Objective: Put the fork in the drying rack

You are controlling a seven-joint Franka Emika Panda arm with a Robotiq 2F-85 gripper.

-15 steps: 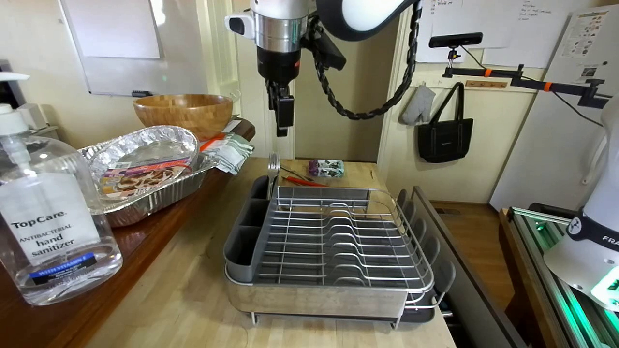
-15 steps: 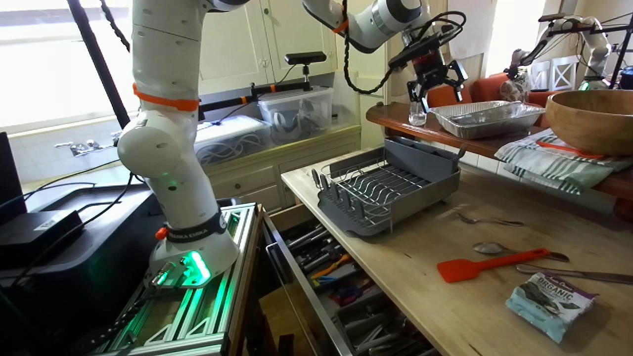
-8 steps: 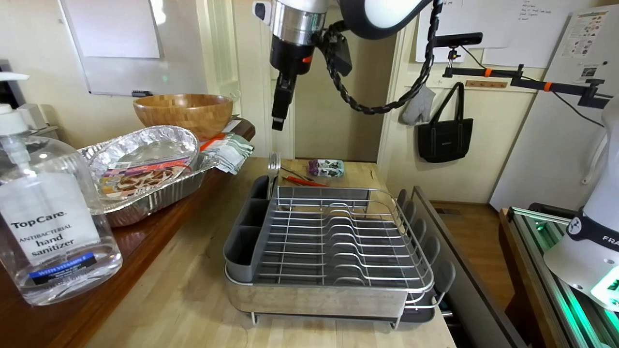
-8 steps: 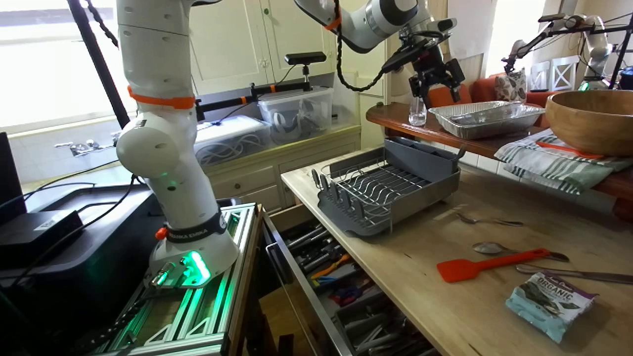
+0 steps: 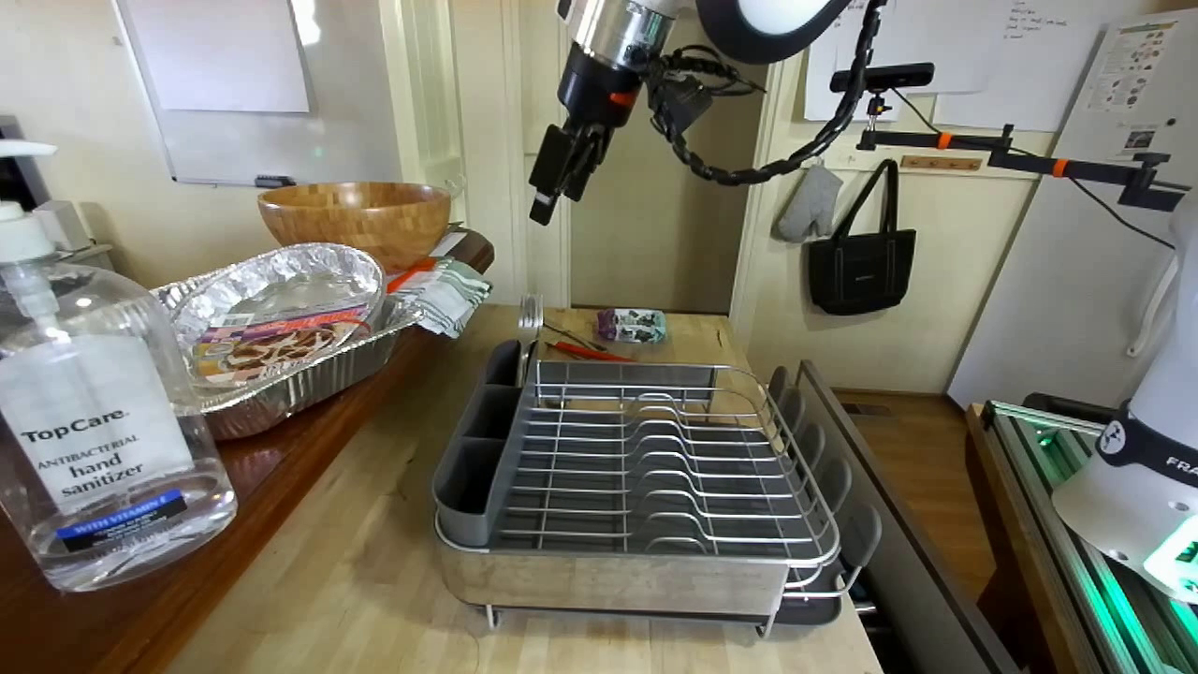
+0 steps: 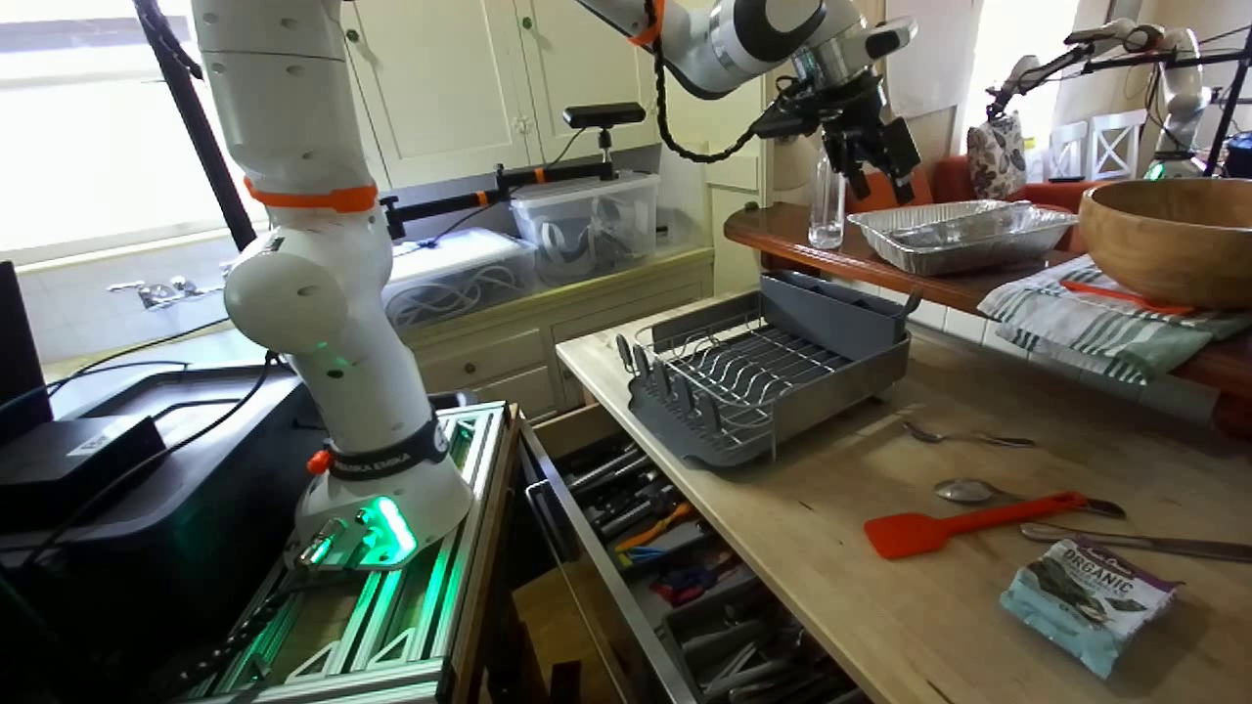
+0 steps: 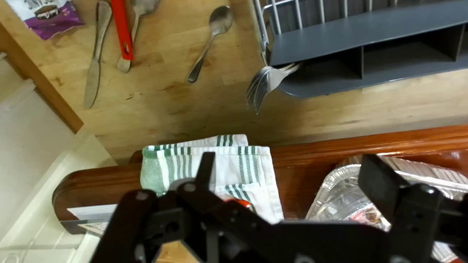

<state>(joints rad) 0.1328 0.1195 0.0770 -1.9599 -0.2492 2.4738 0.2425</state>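
Observation:
The drying rack (image 5: 618, 580) stands on the wooden table in both exterior views (image 6: 851, 367). Its grey utensil holder shows in the wrist view (image 7: 325, 36). The fork (image 7: 272, 78) stands tilted in the holder's end compartment, tines up and out over the rim. At least two fork heads overlap there. They also show in both exterior views (image 5: 530, 323) (image 6: 914, 298). My gripper (image 5: 559, 197) is open and empty, well above the rack's fork end and apart from it, also in an exterior view (image 6: 880, 191). In the wrist view the gripper (image 7: 289, 160) has its fingers spread wide.
A spoon (image 7: 221, 22), red spatula (image 7: 124, 29), knife (image 7: 95, 69) and snack bag (image 6: 1091, 596) lie on the table. A raised brown counter holds a striped towel (image 7: 234, 164), foil pan (image 5: 281, 393), wooden bowl (image 5: 356, 220) and sanitizer bottle (image 5: 103, 449). A utensil drawer (image 6: 587, 557) stands open.
My gripper has moved up and to the right in an exterior view, and the wrist has turned and tilted. The forks and rack have not moved. The gripper stays empty.

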